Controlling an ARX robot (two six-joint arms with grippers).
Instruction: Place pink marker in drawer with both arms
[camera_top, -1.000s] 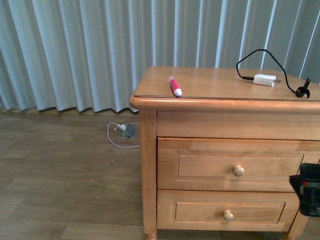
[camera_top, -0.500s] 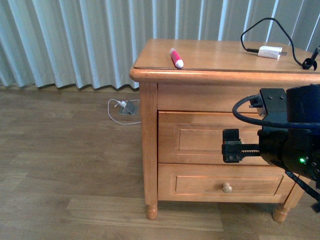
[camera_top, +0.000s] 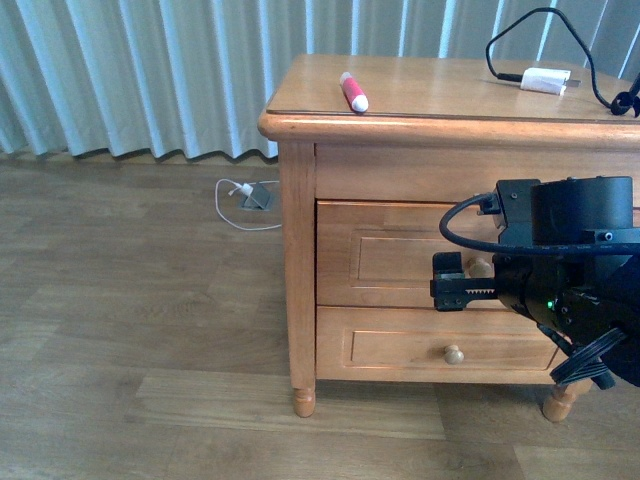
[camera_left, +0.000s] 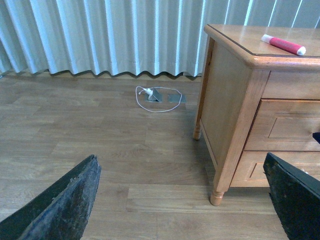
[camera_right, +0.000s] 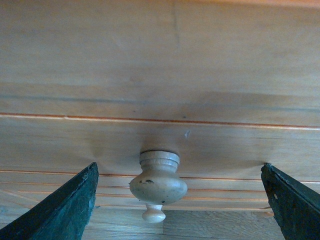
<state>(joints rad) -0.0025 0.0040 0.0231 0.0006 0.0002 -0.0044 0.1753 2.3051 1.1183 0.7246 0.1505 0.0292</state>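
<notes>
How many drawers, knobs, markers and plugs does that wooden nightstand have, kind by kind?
Drawers: 2 (upper drawer, lower drawer)
Knobs: 2 (upper knob, lower knob)
Markers: 1 (pink marker, lying on top)
Plugs: 1 (white charger plug, on top)
Total: 6

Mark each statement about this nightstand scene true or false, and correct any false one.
1. The pink marker lies on the nightstand top. True.
2. The upper drawer is pulled open. False: it is shut.
3. The right gripper is open, facing that drawer's knob. True.
4. The left gripper holds the marker. False: it is open and empty, with the marker lying on the nightstand.
</notes>
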